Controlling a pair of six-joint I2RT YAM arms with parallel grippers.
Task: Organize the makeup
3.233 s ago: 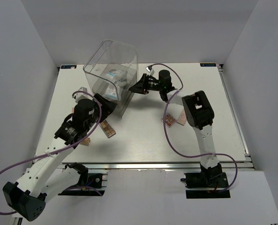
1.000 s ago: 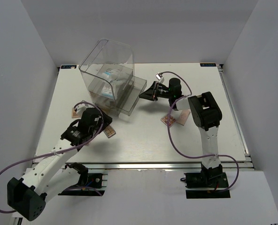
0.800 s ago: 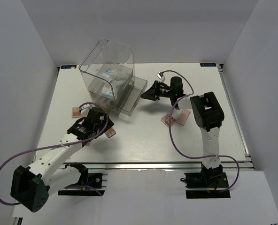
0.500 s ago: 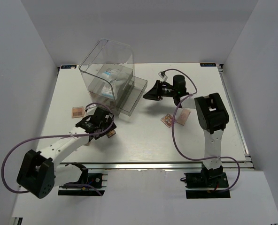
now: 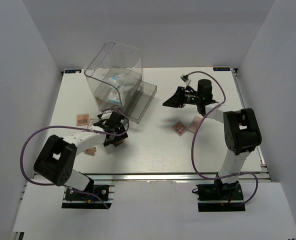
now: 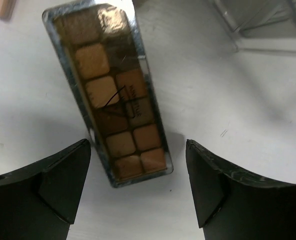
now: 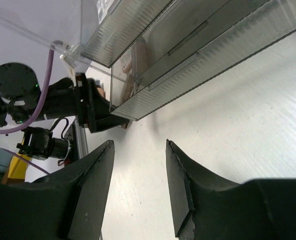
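A long brown eyeshadow palette [image 6: 110,95] lies flat on the white table, its near end between my left gripper's [image 6: 138,146] open fingers, which hover just above it without touching. In the top view this palette [image 5: 119,143] lies in front of the clear drawer box [image 5: 115,75], with my left gripper [image 5: 116,134] over it. My right gripper [image 5: 169,101] is open and empty, to the right of the pulled-out drawer [image 5: 140,102]. White-and-blue packets [image 5: 119,79] sit inside the box. Two small palettes [image 5: 178,128] [image 5: 194,123] lie below the right gripper. No foundation bottles show clearly.
Another small palette [image 5: 82,119] lies at the left, and one more [image 5: 90,151] beside the left arm. In the right wrist view the open drawer [image 7: 198,55] fills the top, with the left arm [image 7: 68,102] beyond it. Grey walls enclose the table.
The drawer has come out of the box. My right gripper has drawn back to the right, away from it. My left arm has swung in and lowered over the brown palette.
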